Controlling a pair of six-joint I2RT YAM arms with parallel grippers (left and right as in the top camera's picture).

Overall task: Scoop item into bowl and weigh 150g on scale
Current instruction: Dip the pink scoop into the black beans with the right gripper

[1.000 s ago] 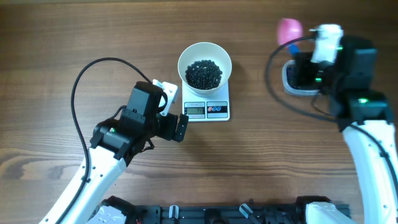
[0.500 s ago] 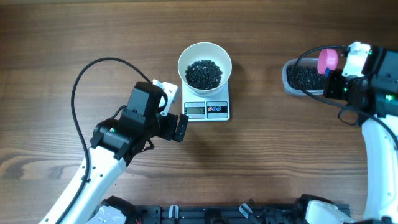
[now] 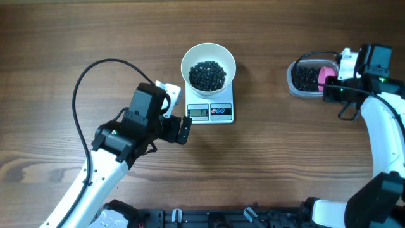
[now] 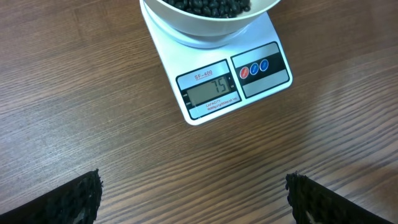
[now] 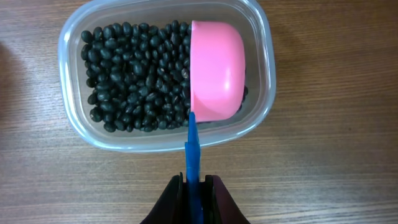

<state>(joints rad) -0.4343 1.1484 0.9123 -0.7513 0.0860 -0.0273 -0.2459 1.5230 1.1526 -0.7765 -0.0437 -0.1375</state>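
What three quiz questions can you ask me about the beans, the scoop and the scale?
1. True or false: the round white bowl of small black beans stands on the flat white kitchen scale.
2. The right gripper holds the pink plastic scoop by its blue handle. Where is the scoop's cup? A: in the clear plastic tub of beans. B: on the scale. C: in the bowl.
3. Fill the gap: the scale's grey display reads ___.

Key: 1 true; 2 A; 3 75.
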